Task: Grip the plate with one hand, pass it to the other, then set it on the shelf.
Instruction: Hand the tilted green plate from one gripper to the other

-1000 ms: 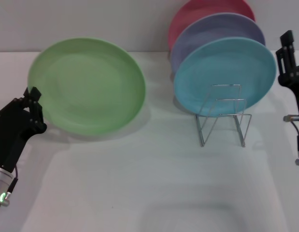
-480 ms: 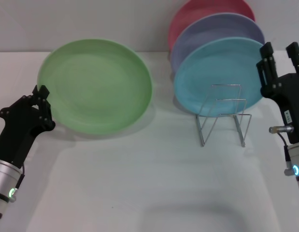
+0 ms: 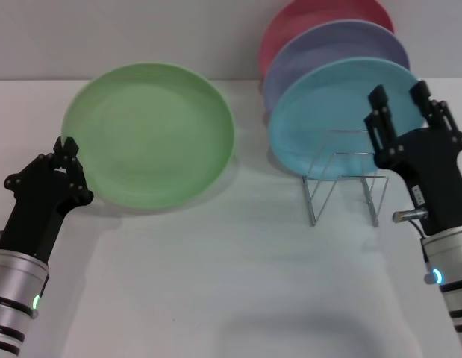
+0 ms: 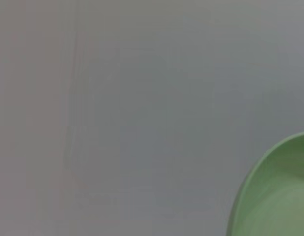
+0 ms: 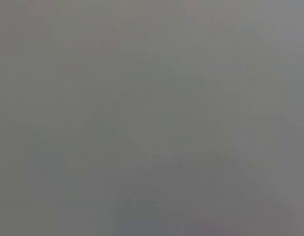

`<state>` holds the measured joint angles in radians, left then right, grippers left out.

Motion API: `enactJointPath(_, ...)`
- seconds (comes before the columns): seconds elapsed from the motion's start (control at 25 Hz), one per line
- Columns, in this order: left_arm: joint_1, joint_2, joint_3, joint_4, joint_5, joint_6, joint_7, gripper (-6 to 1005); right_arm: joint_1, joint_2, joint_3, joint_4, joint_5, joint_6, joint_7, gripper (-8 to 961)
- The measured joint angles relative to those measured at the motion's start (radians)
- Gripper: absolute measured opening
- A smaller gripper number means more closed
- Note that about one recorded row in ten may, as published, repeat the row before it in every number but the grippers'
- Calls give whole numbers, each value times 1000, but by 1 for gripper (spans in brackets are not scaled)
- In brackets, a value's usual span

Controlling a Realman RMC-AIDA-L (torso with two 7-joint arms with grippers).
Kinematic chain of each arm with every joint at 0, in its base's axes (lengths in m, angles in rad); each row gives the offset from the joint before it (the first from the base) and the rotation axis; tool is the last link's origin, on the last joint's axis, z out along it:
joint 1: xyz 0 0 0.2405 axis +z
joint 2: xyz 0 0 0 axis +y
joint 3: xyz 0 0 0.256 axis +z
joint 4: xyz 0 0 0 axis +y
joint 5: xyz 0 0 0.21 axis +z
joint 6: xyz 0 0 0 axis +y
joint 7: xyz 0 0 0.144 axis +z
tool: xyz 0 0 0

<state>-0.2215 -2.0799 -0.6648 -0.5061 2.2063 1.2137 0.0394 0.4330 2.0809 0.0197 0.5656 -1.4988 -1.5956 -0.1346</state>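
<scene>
The light green plate (image 3: 152, 134) is held tilted above the white table, left of centre in the head view. My left gripper (image 3: 67, 151) is shut on its lower left rim. Part of the plate's rim also shows in the left wrist view (image 4: 277, 196). My right gripper (image 3: 401, 101) is open and empty; it stands in front of the right side of the turquoise plate (image 3: 320, 119), well to the right of the green plate. The shelf (image 3: 342, 179), a thin silver wire rack, stands at the right with its front slots free. The right wrist view shows only plain grey.
Three plates stand upright in the back of the rack: the turquoise one in front, a lavender one (image 3: 335, 45) behind it and a pink one (image 3: 313, 15) at the back. The white table (image 3: 216, 283) spreads out in front.
My right arm has moved left and forward, from the right edge to in front of the turquoise plate. My left arm has carried the green plate slightly right.
</scene>
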Motion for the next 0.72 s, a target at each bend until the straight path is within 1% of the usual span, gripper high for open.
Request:
enactJointPath(0.08,0,0,24,-10,-40,-1,16,38,3,-1,-6,2,-2,13,-1,582)
enactJointPath(0.24,3,0,49,-30,-70,-3,39,38,3,-1,-7,16,-34,54,-2,582)
enactJointPath(0.6,7,0,59,-44,-85,0,39,38,14,0,-4,45,-68,122,-12,581)
enactJointPath(0.72,6,0,62,-51,-93,1,59,38,36,2,-5,55,-69,165,-12,581)
